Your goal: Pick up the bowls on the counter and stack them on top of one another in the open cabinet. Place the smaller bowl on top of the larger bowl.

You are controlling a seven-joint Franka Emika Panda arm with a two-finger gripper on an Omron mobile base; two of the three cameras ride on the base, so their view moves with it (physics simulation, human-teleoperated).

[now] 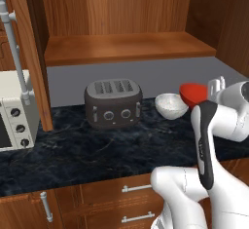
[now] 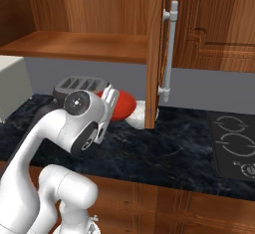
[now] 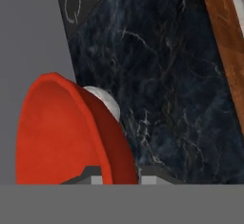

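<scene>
Gripper (image 3: 116,178) is pinching the rim of the red bowl (image 1: 193,92), jaws closed on its wall, one fingertip each side; a rim grip suits a shallow bowl. Bowl is hanging tilted, lifted off the counter (image 1: 97,150), just beside the white bowl (image 1: 170,105). White bowl is sitting on the counter by the toaster (image 1: 113,102). Cabinet (image 1: 129,47) shelf is bare; judging order, the larger bowl should be going in first.

Grey back wall (image 1: 146,77), dark toaster (image 1: 113,103), white microwave (image 1: 13,111), wooden drawer fronts (image 1: 116,194), black cooktop (image 2: 234,146)
</scene>
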